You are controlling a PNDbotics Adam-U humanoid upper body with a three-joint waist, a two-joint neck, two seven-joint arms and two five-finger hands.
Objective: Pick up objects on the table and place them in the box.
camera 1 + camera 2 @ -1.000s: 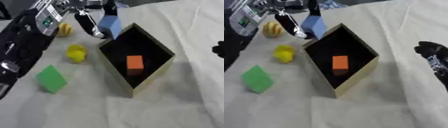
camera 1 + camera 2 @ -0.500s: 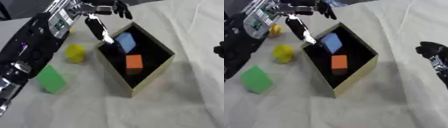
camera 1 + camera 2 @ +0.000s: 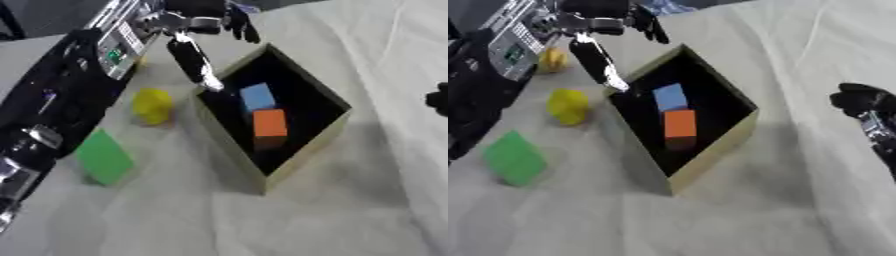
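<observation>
Looks like a lab or test bench to me, not anyone's home. The table (image 3: 367, 45) is draped in a wrinkled white cloth, and all that's on it is an open box (image 3: 302, 142) and plain coloured practice blocks (image 3: 103, 156) and two yellow toys. Not much else to go on.

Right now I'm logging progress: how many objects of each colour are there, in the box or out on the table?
Blue: 1, block in the box
Orange: 1, block in the box
Yellow: 2, on the table
Green: 1, on the table
Total: 5
</observation>
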